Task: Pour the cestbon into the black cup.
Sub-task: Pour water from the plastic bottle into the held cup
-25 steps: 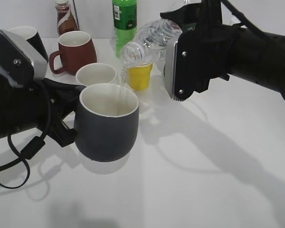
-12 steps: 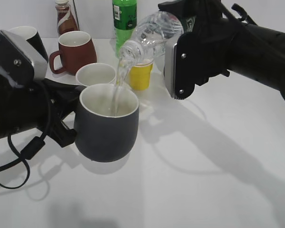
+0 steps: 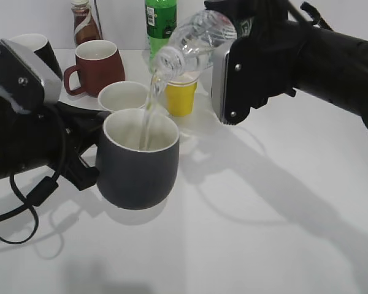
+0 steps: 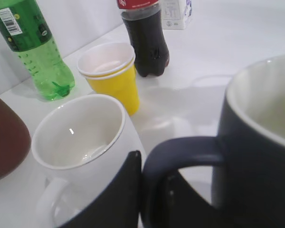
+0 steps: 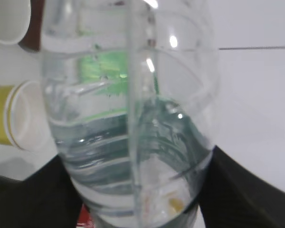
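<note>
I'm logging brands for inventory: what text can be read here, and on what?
Nothing reads clearly.
Green bottle: barcode and print, too small.
Cola bottle: red label, cut off by the frame.
White carton: print blurred.
Water bottle: no legible label in view.
Black cup: no markings seen.

In our right claw point(image 3: 230, 37) we see the clear ribbed cestbon point(image 3: 193, 43) and below it a yellow paper cup point(image 3: 180, 98). Our left claw point(image 4: 149, 190) clamps the charcoal black cup point(image 3: 138, 162), white inside.
</note>
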Robot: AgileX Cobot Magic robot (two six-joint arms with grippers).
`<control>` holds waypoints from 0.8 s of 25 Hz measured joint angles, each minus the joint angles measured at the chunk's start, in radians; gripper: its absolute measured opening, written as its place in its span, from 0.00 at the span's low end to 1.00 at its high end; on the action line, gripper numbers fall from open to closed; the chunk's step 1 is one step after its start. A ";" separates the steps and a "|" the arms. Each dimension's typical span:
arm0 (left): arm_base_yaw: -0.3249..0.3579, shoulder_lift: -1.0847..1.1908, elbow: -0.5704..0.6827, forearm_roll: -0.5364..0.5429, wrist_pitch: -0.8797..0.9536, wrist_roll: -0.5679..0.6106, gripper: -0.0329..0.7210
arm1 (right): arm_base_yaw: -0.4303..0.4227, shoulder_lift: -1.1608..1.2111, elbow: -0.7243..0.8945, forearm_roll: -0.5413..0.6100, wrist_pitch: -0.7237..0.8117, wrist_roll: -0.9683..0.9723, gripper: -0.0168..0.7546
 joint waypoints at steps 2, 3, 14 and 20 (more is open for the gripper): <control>0.000 0.000 0.000 0.000 -0.002 0.000 0.10 | 0.000 0.000 0.000 -0.001 0.017 0.067 0.64; 0.000 0.000 0.000 0.000 -0.007 0.000 0.10 | 0.000 0.000 0.000 -0.004 0.036 0.115 0.64; 0.013 0.000 0.000 -0.075 -0.139 0.007 0.10 | 0.000 -0.001 0.000 -0.343 0.118 1.276 0.64; 0.170 0.000 0.000 -0.224 -0.295 0.099 0.10 | -0.069 -0.012 0.000 -0.286 0.108 1.609 0.64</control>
